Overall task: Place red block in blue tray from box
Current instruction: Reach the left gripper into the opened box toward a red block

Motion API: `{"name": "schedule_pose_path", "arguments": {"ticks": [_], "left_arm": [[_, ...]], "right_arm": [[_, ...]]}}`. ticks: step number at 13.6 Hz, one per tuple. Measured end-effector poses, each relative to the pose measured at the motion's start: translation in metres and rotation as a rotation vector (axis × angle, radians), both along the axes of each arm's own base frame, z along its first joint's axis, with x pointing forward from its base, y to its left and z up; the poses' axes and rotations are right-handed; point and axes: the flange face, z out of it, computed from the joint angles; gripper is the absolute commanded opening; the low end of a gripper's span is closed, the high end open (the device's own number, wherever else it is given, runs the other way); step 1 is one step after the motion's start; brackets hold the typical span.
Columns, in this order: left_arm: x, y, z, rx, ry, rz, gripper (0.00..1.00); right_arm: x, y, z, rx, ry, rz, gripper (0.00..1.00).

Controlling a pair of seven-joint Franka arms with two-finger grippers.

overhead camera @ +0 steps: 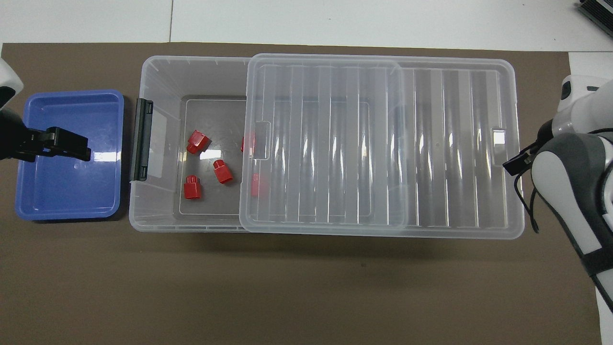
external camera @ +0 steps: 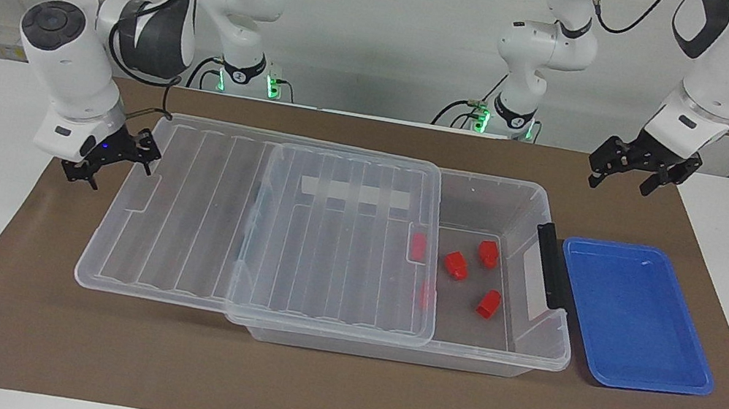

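The box [external camera: 538,337] is a clear bin in the middle of the mat, also in the overhead view [overhead camera: 158,72]. Its ribbed lid [external camera: 299,238] is slid toward the right arm's end, leaving the end by the black bar [external camera: 550,265] uncovered. Three red blocks [external camera: 456,265] [external camera: 488,253] [external camera: 488,304] lie on the bin floor in the uncovered part; two more [external camera: 418,245] [external camera: 425,295] show through the lid's edge. The blue tray [external camera: 634,316] lies empty beside the bar end. My left gripper [external camera: 624,181] is open and empty, raised over the tray [overhead camera: 72,143]. My right gripper [external camera: 118,171] is open beside the lid's end.
A brown mat [external camera: 333,392] covers the middle of the white table. The slid lid [overhead camera: 383,143] overhangs the bin toward the right arm's end. The right arm's elbow [overhead camera: 570,191] hangs over that end of the mat.
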Motion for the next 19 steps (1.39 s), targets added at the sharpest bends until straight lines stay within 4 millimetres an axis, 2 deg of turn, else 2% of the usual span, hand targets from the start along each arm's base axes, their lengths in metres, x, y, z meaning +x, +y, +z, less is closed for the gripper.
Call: {"name": "schedule_pose_path", "arguments": {"ticks": [6,8,9,10,12,15,17,19], "left_arm": [[0.0,0.003,0.001,0.0,-0.001,0.021,1.0],[0.002,0.013,0.003,0.001,-0.019,0.177,1.0],[0.006,0.012,0.003,-0.005,-0.054,0.284,1.0],[0.011,0.002,0.0,-0.017,-0.096,0.37,1.0],[0.013,-0.037,-0.016,-0.036,-0.135,0.451,1.0],[0.013,-0.094,-0.038,-0.007,-0.16,0.481,1.0],[0.018,-0.117,-0.054,-0.002,-0.172,0.491,1.0],[0.025,-0.128,-0.076,-0.001,-0.168,0.494,1.0]], "right_arm": [[0.0,-0.003,0.0,-0.008,0.001,-0.002,0.97],[0.0,-0.004,0.0,-0.008,0.001,-0.003,0.97],[0.0,-0.004,0.0,-0.008,0.002,-0.004,0.97],[-0.002,-0.004,0.002,-0.009,0.008,-0.016,0.97],[-0.008,0.001,0.015,-0.016,0.009,-0.09,0.97],[-0.025,0.025,0.047,-0.031,-0.004,-0.239,0.97],[-0.034,0.048,0.064,-0.01,-0.027,-0.351,0.97],[-0.04,0.069,0.076,0.008,-0.055,-0.461,0.97]]}}
